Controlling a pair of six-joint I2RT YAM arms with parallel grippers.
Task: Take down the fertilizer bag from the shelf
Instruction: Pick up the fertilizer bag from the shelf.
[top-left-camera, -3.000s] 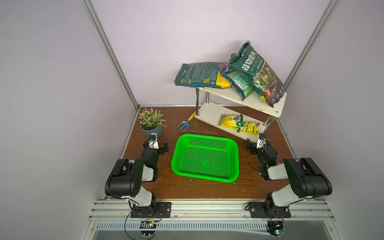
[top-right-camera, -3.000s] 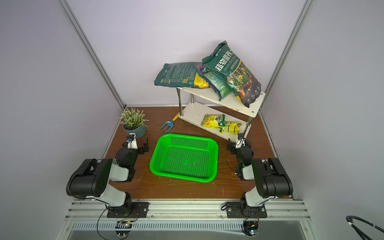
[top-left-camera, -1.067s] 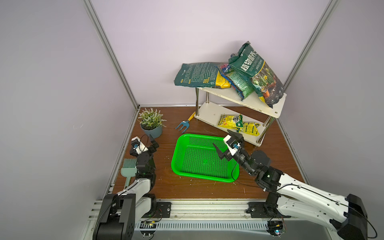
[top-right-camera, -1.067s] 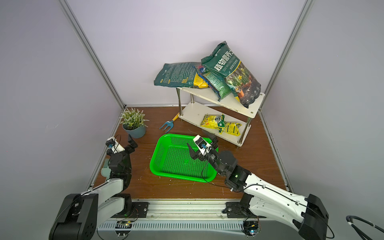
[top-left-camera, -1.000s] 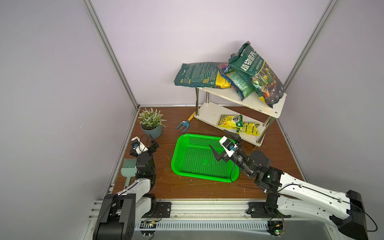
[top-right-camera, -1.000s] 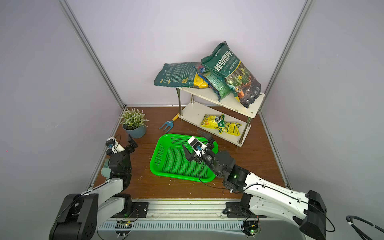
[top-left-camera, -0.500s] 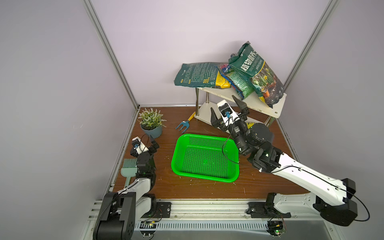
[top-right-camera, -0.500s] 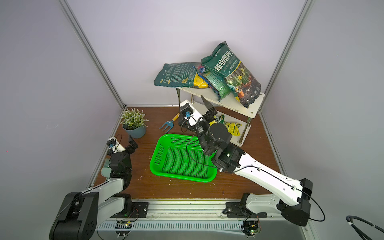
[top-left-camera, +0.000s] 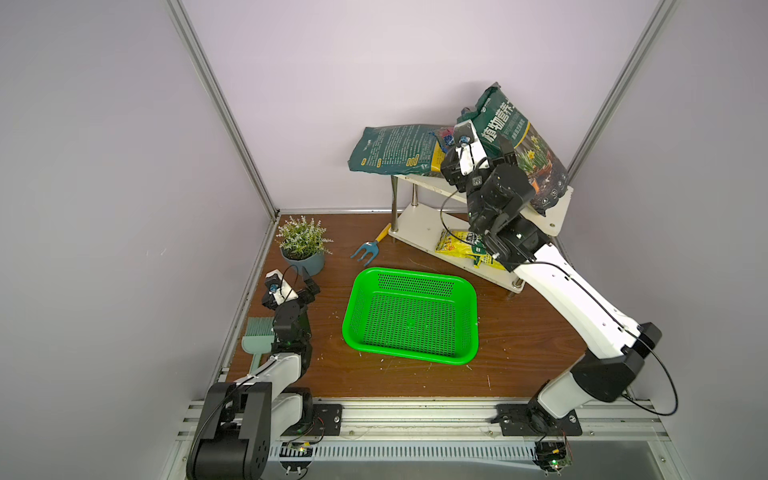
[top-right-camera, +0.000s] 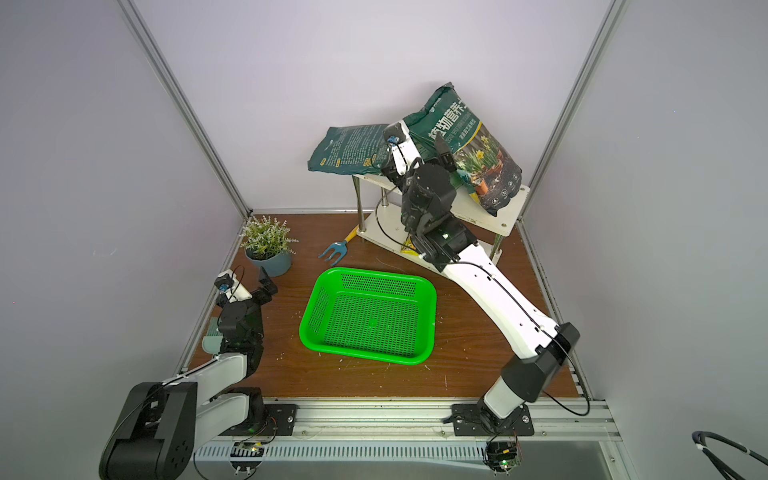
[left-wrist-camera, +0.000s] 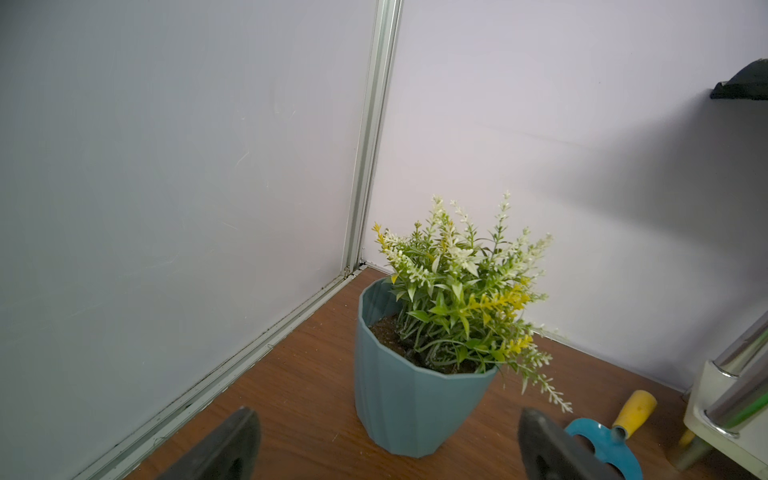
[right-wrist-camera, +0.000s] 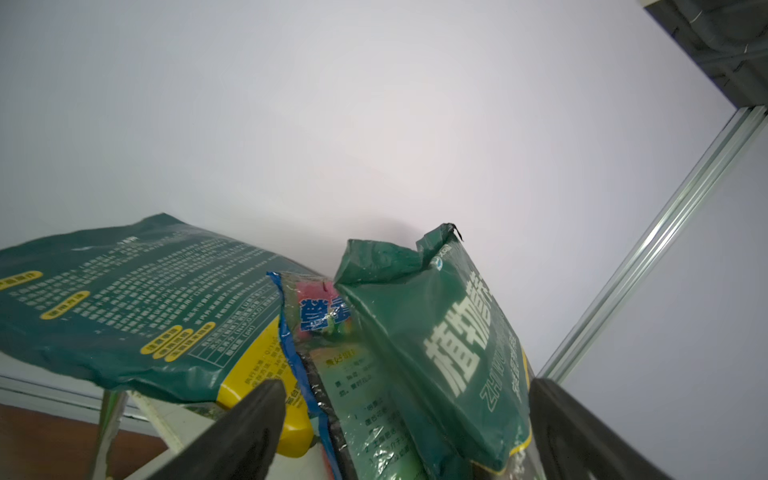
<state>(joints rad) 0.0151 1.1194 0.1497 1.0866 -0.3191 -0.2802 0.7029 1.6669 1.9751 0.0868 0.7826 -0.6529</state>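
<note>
Since its jaws stand wide and clamp nothing, the right end effector (right-wrist-camera: 407, 390) is released. It sits at the upper board of the shelf (top-left-camera: 555, 218), upper right in both top views, bracketing the leaning green fertilizer bag (top-left-camera: 521, 137) and the blue-edged bag (right-wrist-camera: 316, 332) beside it. 3 bags crowd that board, likely why it faces them from the front. Lower in frame, the green basket (top-left-camera: 409, 316) lies on the desk (top-left-camera: 519, 332). The left end effector (left-wrist-camera: 386, 440), also released, idles by the potted plant (left-wrist-camera: 415, 374).
</note>
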